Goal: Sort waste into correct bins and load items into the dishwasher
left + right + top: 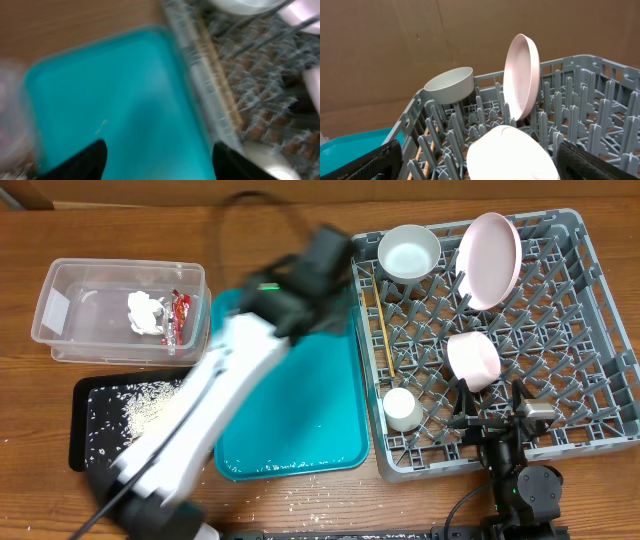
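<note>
The grey dish rack point(600, 330) holds a white bowl point(408, 252), an upright pink plate point(490, 260), a pink bowl point(472, 360), a small white cup point(401, 409) and wooden chopsticks point(383, 335). The clear tub point(70, 280) holds the white tissue point(145, 311) and red wrapper point(181, 312). Rice scraps point(150, 408) lie in the black tray point(82, 430). My left gripper point(330, 248), motion-blurred, is open and empty point(160, 150) over the teal tray's far end by the rack edge. My right gripper point(462, 408) is open point(480, 150), just before the pink bowl point(512, 150).
The teal tray point(300, 410) lies between the black tray and the rack; it fills the left wrist view point(120, 100). Loose rice grains point(310, 480) dot the wood in front of it. The left arm crosses the black tray and teal tray.
</note>
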`<action>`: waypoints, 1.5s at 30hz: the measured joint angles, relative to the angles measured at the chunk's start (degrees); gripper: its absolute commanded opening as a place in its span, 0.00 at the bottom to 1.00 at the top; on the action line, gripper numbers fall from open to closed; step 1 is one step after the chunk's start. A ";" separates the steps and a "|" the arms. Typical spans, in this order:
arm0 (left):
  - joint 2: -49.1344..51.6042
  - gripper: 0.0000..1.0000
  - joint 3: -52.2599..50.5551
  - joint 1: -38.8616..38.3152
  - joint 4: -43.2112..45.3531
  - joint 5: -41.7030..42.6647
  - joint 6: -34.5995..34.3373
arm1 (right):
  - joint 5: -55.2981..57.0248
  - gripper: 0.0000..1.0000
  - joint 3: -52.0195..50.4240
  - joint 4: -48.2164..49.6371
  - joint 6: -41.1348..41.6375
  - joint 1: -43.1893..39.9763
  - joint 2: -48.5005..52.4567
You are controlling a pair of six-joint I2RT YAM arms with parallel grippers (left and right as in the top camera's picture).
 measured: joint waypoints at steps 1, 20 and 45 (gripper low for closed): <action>-3.50 0.67 0.11 2.67 -4.48 -0.94 -1.40 | 0.04 1.00 0.00 0.00 0.00 0.00 -0.02; -43.15 1.00 -5.75 20.59 -23.96 -11.54 -10.97 | 0.02 1.00 0.00 0.07 0.02 0.00 -0.02; -42.86 1.00 -6.47 20.59 -24.17 -11.76 -11.63 | -16.87 1.00 70.77 -61.09 3.15 -0.02 52.09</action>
